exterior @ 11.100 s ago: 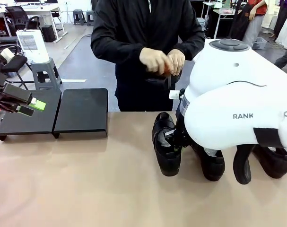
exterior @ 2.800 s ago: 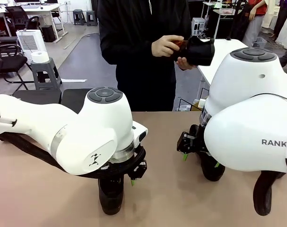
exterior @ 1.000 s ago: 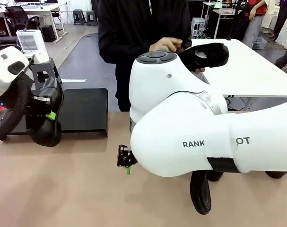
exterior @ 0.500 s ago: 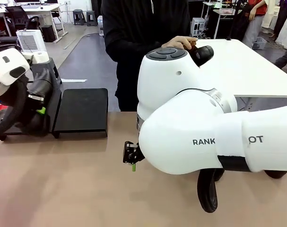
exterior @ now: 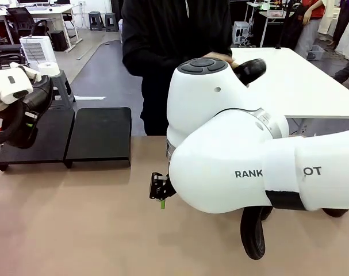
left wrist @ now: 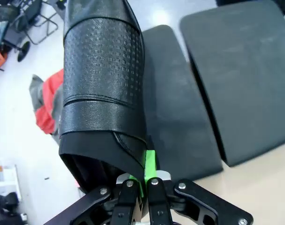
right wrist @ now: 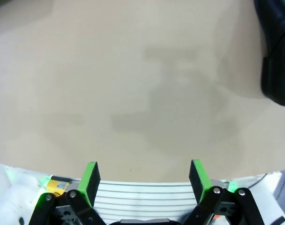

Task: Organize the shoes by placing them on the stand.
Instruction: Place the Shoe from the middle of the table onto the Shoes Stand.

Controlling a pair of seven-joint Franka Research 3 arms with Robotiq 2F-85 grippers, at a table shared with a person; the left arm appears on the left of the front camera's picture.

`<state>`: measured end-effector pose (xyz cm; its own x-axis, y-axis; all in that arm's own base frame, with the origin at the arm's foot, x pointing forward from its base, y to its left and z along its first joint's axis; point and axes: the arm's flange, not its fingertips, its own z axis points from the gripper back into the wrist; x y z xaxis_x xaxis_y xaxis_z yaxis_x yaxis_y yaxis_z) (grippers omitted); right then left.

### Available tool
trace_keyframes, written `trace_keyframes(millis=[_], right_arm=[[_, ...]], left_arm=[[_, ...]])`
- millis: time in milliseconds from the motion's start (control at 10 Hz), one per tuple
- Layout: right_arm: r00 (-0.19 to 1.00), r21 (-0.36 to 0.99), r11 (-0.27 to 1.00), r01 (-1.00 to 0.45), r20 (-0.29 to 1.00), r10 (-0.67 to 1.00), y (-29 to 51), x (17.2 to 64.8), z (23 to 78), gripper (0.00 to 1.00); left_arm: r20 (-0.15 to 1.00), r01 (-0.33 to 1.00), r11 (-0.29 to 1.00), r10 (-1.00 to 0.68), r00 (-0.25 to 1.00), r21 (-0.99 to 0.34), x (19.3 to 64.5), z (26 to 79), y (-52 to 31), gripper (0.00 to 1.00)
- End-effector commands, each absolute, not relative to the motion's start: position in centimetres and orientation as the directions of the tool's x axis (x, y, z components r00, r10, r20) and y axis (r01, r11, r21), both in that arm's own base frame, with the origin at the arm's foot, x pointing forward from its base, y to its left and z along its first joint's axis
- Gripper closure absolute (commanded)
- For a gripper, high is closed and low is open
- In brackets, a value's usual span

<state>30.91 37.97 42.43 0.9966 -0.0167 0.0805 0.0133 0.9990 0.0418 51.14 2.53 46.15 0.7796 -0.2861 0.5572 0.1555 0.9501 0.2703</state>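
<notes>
Item one, nine o'clock of the front view: left gripper (exterior: pixel 28 117), fingers pinched together on the near edge of a black shoe (left wrist: pixel 102 79). The shoe is carried clear of any surface with its textured upper toward the wrist camera, seen against the outer edge of the stand and the floor beyond. Item two, ten o'clock: the stand (exterior: pixel 99 135), two flat black panels side by side at the far left of the tan table (exterior: pixel 76 230). Item three, twelve o'clock: a person in a black top (exterior: pixel 174 34), standing at the far side. Item four, one o'clock: a second shoe (exterior: pixel 250 70), glossy and raised above table height, just behind the top of the right arm (exterior: pixel 237 155); the person is holding it. Item five, six o'clock: right gripper (exterior: pixel 160 192), low over the table with its fingers spread wide; in the right wrist view the green pads (right wrist: pixel 90 176) stand apart over plain tabletop. Item six, two o'clock of the right wrist view: a third shoe (right wrist: pixel 276 51), lying on the table, well apart from the pads.
</notes>
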Motion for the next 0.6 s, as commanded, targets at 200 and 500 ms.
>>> trace_keyframes(millis=[200, 500], right_arm=[[0.997, 0.060, 0.998, 0.012, 0.082, -0.017, 37.7, 30.6, 42.4, 0.00], [0.997, 0.060, 0.998, 0.012, 0.082, -0.017, 37.7, 30.6, 42.4, 0.00]], left_arm=[[0.540, 0.060, 0.951, -0.224, 0.812, 0.303, 53.7, 46.5, 3.3, 1.00], [0.499, -0.063, 0.966, -0.073, 0.864, 0.251, 53.1, 44.4, 4.7, 1.00]])
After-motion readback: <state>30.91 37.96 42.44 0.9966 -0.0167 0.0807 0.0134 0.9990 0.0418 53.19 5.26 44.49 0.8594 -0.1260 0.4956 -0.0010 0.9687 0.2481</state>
